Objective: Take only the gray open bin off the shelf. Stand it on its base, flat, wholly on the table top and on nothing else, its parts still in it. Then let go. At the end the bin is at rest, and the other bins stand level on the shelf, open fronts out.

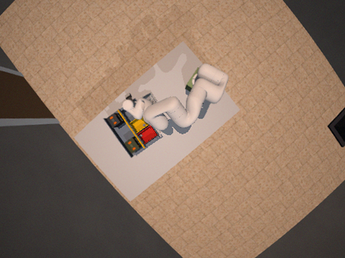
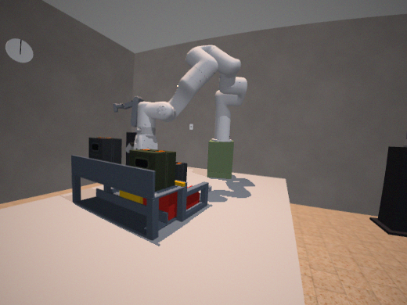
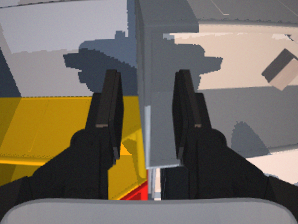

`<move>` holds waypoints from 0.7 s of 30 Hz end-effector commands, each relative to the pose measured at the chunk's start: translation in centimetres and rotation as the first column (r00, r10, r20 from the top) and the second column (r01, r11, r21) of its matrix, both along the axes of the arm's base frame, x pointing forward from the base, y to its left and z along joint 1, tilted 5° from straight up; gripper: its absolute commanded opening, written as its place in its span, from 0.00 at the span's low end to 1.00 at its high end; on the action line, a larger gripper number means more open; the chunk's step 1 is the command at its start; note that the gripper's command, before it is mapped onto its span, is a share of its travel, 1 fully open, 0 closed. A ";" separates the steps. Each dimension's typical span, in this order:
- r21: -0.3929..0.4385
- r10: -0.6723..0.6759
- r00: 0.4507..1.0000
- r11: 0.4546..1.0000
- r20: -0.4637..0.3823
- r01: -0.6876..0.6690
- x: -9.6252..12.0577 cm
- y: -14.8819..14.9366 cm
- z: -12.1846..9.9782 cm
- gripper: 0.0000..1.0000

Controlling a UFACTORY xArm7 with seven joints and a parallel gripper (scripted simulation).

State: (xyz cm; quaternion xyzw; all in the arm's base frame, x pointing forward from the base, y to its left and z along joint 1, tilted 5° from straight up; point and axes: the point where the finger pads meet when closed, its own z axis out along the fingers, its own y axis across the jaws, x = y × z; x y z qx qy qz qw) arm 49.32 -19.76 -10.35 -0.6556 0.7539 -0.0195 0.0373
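In the wrist view my gripper (image 3: 148, 89) points down with its two black fingers partly open. They straddle an upright wall of the gray open bin (image 3: 156, 103), one finger on each side, and I see no grip on it. In the overhead view a bit of the gray bin (image 1: 152, 97) shows beside my wrist at the far end of the shelf (image 1: 124, 131). In the side view my wrist hangs low behind the shelf (image 2: 113, 174), and the fingers are hidden by the bins.
A yellow bin (image 1: 138, 124) (image 3: 53, 129) and a red bin (image 1: 148, 134) (image 2: 168, 203) sit beside the gray one. Two dark bins (image 1: 113, 119) (image 1: 133, 144) stand on the shelf's other side. The arm's green pedestal (image 2: 220, 158) stands at the back of the table (image 2: 235, 242).
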 end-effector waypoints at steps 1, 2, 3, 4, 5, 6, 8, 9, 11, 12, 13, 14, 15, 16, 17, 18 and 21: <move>-0.002 -0.001 1.000 1.000 0.004 0.001 0.1 -0.1 0.2 0.33; -0.002 -0.001 1.000 1.000 0.004 0.001 0.1 -0.1 0.2 0.33; -0.002 -0.001 1.000 1.000 0.004 0.001 0.1 -0.1 0.2 0.33; -0.002 -0.001 1.000 1.000 0.004 0.001 0.1 -0.1 0.2 0.33; -0.002 -0.001 1.000 1.000 0.004 0.001 0.1 -0.1 0.2 0.33; -0.002 -0.001 1.000 1.000 0.004 0.001 0.1 -0.1 0.2 0.33; -0.002 -0.001 1.000 1.000 0.004 0.001 0.1 -0.1 0.2 0.33; -0.002 -0.001 1.000 1.000 0.004 0.001 0.1 -0.1 0.2 0.33; -0.002 -0.001 1.000 1.000 0.004 0.001 0.1 -0.1 0.2 0.00; -0.002 -0.001 1.000 1.000 0.004 0.001 0.1 -0.1 0.2 0.00; -0.002 -0.001 1.000 1.000 0.004 0.001 0.1 -0.1 0.2 0.00; -0.002 -0.001 1.000 1.000 0.004 0.001 0.1 -0.1 0.2 0.00; -0.002 -0.001 1.000 1.000 0.004 0.001 0.1 -0.1 0.2 0.00; -0.002 -0.001 1.000 1.000 0.004 0.001 0.1 -0.1 0.2 0.00; -0.002 -0.001 1.000 1.000 0.004 0.001 0.1 -0.1 0.2 0.00; -0.002 -0.001 1.000 1.000 0.004 0.001 0.1 -0.1 0.2 0.00; -0.002 -0.001 1.000 1.000 0.004 0.001 0.1 -0.1 0.2 0.00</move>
